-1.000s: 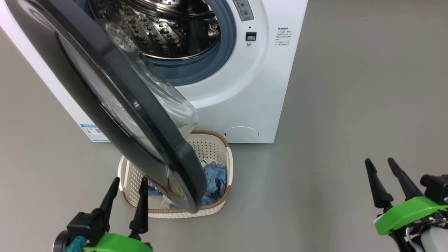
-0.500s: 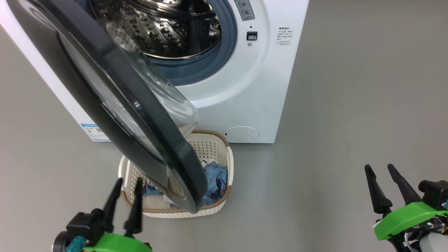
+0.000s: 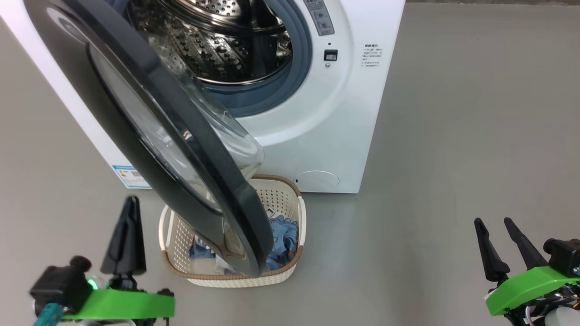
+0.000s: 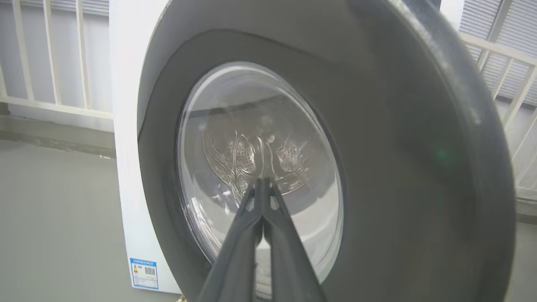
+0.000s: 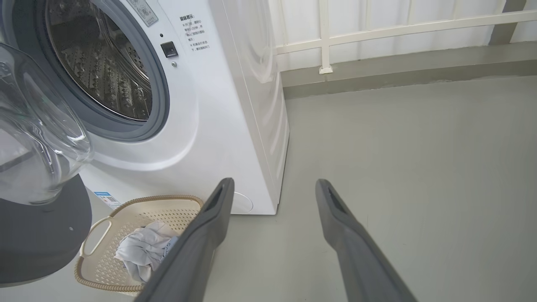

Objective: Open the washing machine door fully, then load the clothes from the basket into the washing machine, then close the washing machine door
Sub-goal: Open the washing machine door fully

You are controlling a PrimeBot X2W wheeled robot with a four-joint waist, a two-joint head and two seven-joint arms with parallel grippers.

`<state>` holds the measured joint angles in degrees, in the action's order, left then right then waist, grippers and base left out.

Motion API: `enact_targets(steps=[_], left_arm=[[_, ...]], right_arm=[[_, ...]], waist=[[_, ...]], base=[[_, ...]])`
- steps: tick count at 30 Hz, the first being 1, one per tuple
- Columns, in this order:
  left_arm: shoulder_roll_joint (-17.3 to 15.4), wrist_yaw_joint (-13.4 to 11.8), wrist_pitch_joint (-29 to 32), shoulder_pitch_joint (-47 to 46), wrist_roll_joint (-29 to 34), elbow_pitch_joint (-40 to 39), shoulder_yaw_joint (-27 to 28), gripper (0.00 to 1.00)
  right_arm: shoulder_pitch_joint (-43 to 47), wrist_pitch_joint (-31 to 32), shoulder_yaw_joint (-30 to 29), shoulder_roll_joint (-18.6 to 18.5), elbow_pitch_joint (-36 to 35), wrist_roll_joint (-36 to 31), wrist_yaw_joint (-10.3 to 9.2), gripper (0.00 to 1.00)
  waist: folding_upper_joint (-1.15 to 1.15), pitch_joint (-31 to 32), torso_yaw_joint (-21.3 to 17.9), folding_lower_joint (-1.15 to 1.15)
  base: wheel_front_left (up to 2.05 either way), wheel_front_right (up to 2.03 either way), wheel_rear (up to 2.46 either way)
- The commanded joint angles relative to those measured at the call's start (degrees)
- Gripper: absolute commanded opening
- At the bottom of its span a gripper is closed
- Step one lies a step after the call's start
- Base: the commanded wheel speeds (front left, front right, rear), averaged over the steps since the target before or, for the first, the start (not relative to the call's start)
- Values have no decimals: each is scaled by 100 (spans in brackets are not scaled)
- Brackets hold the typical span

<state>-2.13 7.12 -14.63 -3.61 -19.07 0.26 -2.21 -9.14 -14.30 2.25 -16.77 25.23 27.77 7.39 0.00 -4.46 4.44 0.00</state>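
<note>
In the door-opening step, my left gripper (image 3: 130, 203) is clenched empty, my right gripper (image 3: 492, 222) is spread, and the half-open washing machine door (image 3: 195, 149) overhanging the basket (image 3: 235, 281) needs swinging wider.

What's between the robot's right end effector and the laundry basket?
Just bare grey floor, seen in the head view, between the right end effector and the basket.
</note>
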Motion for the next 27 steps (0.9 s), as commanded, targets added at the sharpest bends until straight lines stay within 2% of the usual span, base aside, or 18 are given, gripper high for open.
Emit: enact_targets(steps=[1,9,13,16,21,27], left_arm=[[-75,-85,-37,-212,-50,-364,182,0],[-75,-396,-37,-279,40,-1707,-329,0],[-75,-482,-37,-296,211,-2331,-799,0],[-75,-502,-37,-297,264,-2510,-1070,0],[-75,-501,-11,-360,317,-2420,-1917,0],[-75,-485,-22,-578,-38,-1634,-2541,0]], right_arm=[[71,-70,72,-92,-146,-62,10,100],[112,-70,26,-98,-217,-69,10,100],[127,-70,24,-96,-252,-76,10,100],[129,-70,23,-96,-268,-78,10,100],[101,-70,54,-85,-321,-76,10,100],[38,-70,98,-82,-330,-72,10,100]], waist=[[0,22,24,0],[0,25,75,0],[0,19,82,0],[0,12,82,0],[0,-42,54,0],[0,-115,21,0]], base=[[0,0,0],[0,0,0],[0,0,0],[0,0,0],[0,0,0],[0,0,0]])
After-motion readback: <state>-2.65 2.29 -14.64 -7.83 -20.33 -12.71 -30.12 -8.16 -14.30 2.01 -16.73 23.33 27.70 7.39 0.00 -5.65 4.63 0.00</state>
